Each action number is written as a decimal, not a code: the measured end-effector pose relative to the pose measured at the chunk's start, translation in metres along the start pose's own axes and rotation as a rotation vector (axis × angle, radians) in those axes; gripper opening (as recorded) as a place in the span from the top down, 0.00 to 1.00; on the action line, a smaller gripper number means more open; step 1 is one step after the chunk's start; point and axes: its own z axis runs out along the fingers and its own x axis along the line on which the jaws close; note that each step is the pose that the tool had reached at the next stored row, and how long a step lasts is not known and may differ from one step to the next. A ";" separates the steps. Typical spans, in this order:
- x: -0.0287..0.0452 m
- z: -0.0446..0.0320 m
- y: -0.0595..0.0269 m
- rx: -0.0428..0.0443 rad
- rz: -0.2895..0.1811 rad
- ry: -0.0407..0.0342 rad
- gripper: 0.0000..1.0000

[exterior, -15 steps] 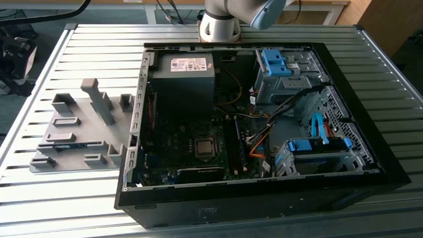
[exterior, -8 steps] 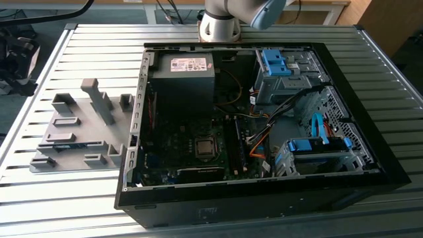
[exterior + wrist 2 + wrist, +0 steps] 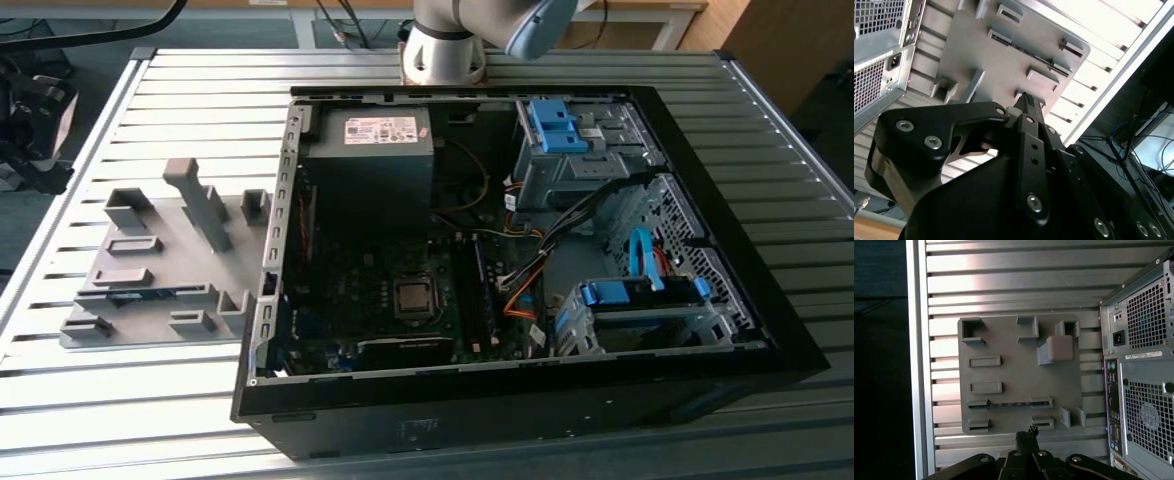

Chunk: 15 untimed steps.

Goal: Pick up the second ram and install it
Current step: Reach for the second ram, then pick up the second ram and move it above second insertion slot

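Open computer case [image 3: 534, 410], grey fixture plate [image 3: 187, 262]

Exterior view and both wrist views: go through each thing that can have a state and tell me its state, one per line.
computer case: lying on its side, side panel off, inside exposed.
grey fixture: flat on the slatted table, beside the case.
second ram: lying in the grey fixture, not gripped.
gripper: shut, empty, close to the fixture's edge.
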 end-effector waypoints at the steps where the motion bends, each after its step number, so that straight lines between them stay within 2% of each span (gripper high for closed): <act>1: 0.0000 0.0000 0.0000 0.0000 0.000 0.0000 0.90; 15: 0.0000 0.0000 0.0000 0.0000 0.000 0.0005 0.89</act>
